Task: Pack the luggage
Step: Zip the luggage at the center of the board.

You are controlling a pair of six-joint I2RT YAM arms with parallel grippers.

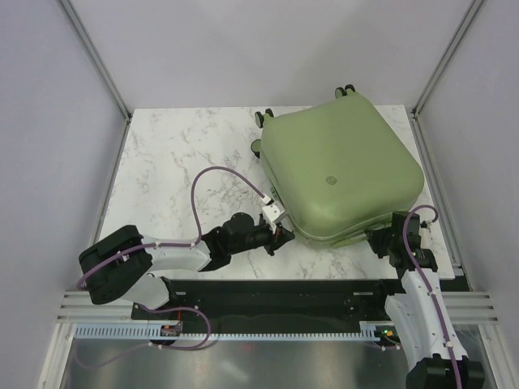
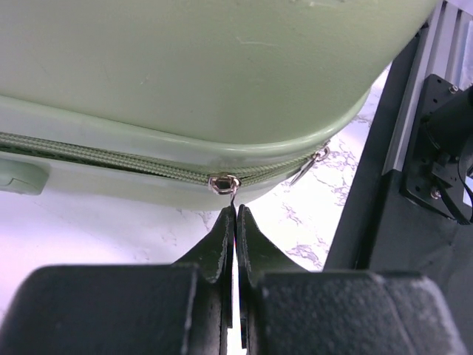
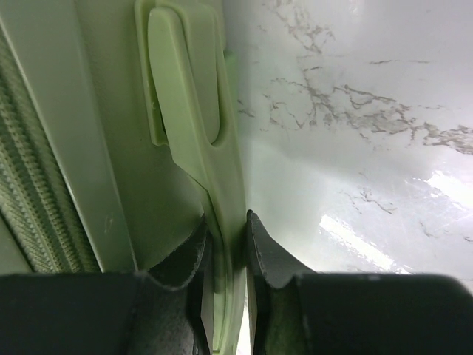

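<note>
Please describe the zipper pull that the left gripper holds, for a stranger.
Find the pale sage-green hard-shell suitcase on the white marble table. Near its rounded corner, the green zipper carries two small silver pulls. The wanted pull is pinched by the black left gripper; the other pull hangs free.

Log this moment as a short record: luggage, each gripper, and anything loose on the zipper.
luggage: lid down, lying flat on the marble table, wheels at the far side
left gripper: shut on the zipper pull at the near left corner
right gripper: shut on the handle on the near side
second zipper pull: hanging free, to the right of the held one
</note>
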